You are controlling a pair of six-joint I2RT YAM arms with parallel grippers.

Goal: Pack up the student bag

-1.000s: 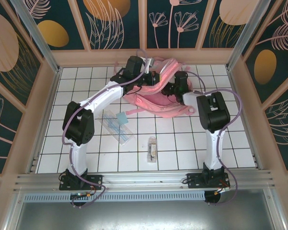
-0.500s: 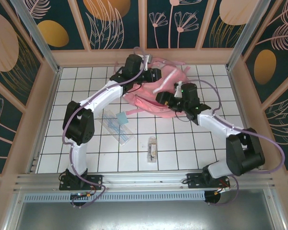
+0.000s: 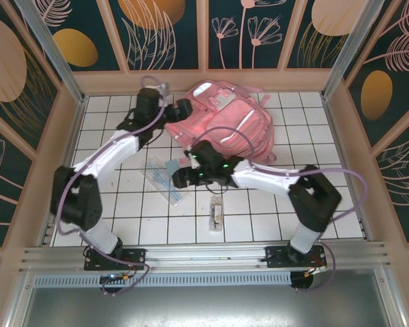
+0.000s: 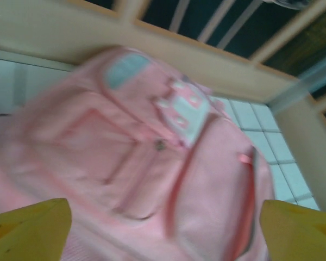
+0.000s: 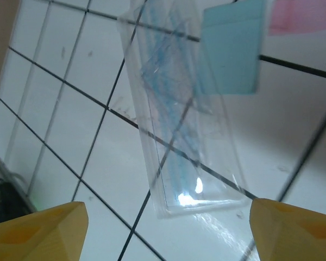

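Observation:
The student bag (image 3: 232, 122), a large pink backpack with a white patch, lies front up at the back of the tiled table. My left gripper (image 3: 180, 107) hovers at its left edge. In the left wrist view the bag (image 4: 152, 157) is blurred behind the open left gripper (image 4: 163, 234), with nothing between the yellow fingertips (image 4: 27, 228). My right gripper (image 3: 182, 178) is low over a clear plastic case (image 3: 165, 178). The right wrist view shows that case (image 5: 185, 114), with clear blue rulers inside, just beyond the open right gripper (image 5: 165, 234).
A light blue card (image 5: 231, 46) lies on the far end of the case, beside a pink strip (image 5: 301, 16) of the bag. A small packaged item (image 3: 217, 212) lies on the tiles near the front. Wooden walls (image 3: 204, 80) enclose the table.
The left gripper has opened, let go of the bag and drawn back to the left. The bag now lies flat. The right arm swung from the bag toward the clear case and opened wider.

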